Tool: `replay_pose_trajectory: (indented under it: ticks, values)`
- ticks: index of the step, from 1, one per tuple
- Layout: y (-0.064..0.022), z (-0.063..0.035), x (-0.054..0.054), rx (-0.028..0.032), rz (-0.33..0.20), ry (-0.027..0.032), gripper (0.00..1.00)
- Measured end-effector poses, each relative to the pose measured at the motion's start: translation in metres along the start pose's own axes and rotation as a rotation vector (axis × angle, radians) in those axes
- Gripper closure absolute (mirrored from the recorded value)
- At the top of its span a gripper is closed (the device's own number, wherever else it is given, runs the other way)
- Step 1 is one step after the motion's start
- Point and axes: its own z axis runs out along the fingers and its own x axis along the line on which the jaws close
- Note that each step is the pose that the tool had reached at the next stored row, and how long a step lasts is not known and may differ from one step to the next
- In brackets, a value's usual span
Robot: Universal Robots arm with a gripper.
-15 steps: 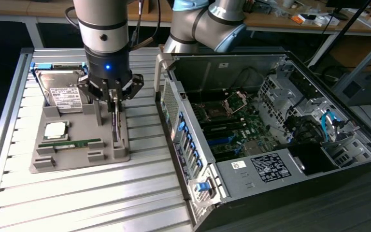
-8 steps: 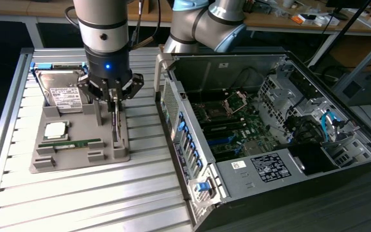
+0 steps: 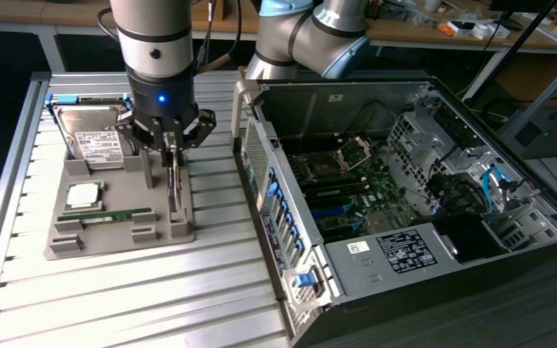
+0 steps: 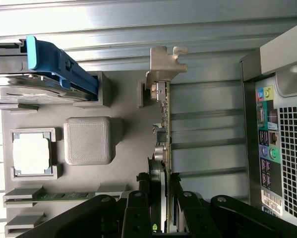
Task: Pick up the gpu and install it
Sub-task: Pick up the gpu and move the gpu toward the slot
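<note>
Hand clamped narrow on gpu, card upright on edge at its slot in grey tray on tabletop, grasp done, lift-out and install into open computer case on exterior view's right both left.

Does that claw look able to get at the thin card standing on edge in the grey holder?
Probably yes. The claw straddles the gpu at its top edge, a finger against each side. The hard drive and memory stick lie apart in the grey holder, so nothing seems in the way.
</note>
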Motion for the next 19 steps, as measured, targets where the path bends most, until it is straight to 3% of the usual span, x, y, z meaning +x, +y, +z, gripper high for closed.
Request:
replay_pose_trajectory:
  ticks: [19]
  values:
    - [0.0002, -0.0053, -0.0001, 0.0, 0.0, 0.0, 0.73]
